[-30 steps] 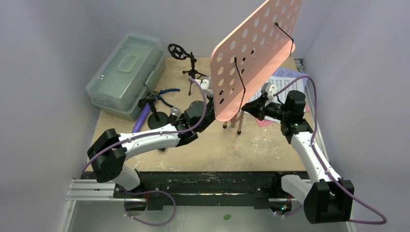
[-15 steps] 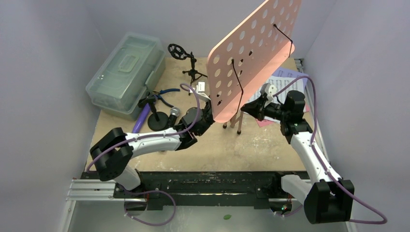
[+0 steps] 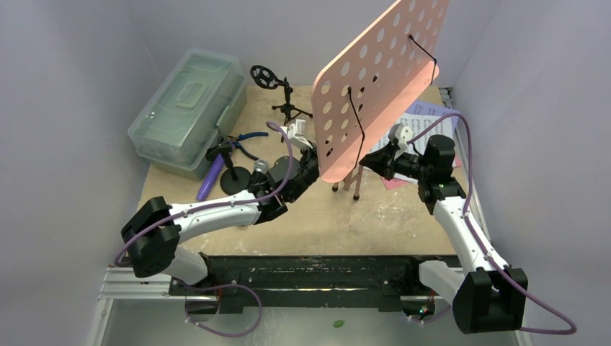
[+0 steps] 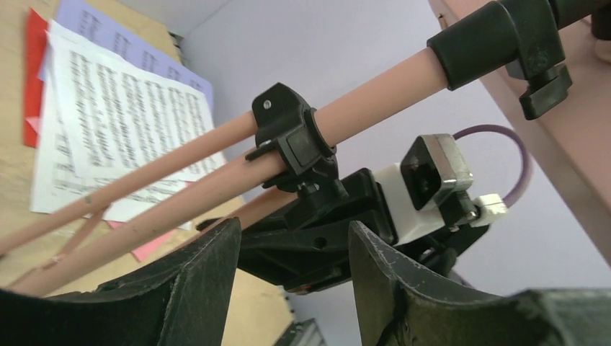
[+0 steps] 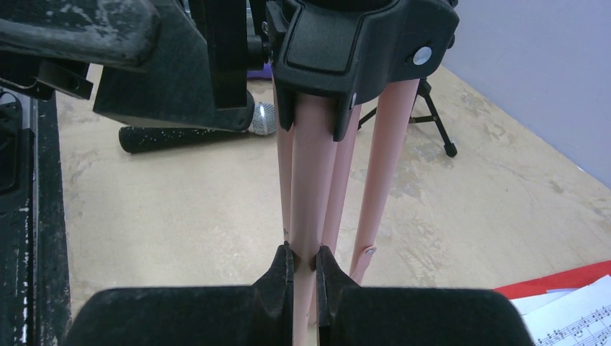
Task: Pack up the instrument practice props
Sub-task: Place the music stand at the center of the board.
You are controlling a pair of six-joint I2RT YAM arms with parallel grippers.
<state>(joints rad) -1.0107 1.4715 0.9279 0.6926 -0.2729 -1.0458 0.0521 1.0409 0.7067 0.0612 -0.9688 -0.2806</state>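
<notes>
The pink perforated music rack (image 3: 382, 79) stands tilted on its tripod legs (image 3: 353, 180) at mid-table. My right gripper (image 3: 367, 162) is shut on the rack's pink pole (image 5: 310, 180), just below the black leg collar (image 5: 360, 43). My left gripper (image 3: 310, 162) is open on the other side of the pole (image 4: 375, 90); its fingers (image 4: 209, 281) stand apart below the black clamp (image 4: 292, 137) and touch nothing. White, lilac and red sheet-music pages (image 3: 425, 119) lie behind the rack. A black-silver microphone (image 3: 258, 169), a purple microphone (image 3: 210, 176) and a black mic tripod (image 3: 284, 97) are on the left.
A clear greenish plastic case (image 3: 189, 108) stands shut at the back left. Blue-handled pliers (image 3: 248, 137) lie beside it. Grey walls close in the table on both sides and at the back.
My left arm has shifted, its base link swinging left and its gripper opening beside the rack's left edge. The rack swayed slightly left and back. The right arm has not moved.
</notes>
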